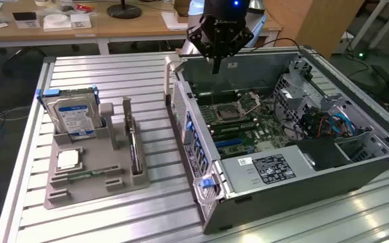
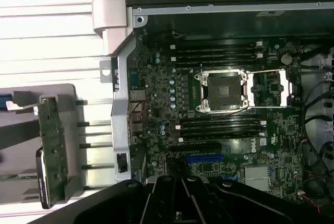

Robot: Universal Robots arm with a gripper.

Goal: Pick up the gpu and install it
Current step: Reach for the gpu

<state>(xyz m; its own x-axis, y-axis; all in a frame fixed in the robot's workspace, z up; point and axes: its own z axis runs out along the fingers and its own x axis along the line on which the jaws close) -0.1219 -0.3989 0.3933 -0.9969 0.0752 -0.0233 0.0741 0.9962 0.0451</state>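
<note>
Green and black, thin and flat, one gpu (image 1: pixel 135 152) stood on edge in one grey plastic holder (image 1: pixel 107 147), near one silver hard drive with a blue-white label (image 1: pixel 75 115) and one small square silver CPU chip (image 1: pixel 68 159). Well apart, one black gripper (image 1: pixel 215 68) hung fully closed and empty above one open grey computer case (image 1: pixel 303 174). The wrist view looked straight down on the square CPU socket (image 2: pixel 224 89).

Lab: slatted aluminium bench (image 1: pixel 113 76), open PC case (image 1: pixel 303 188)
</note>
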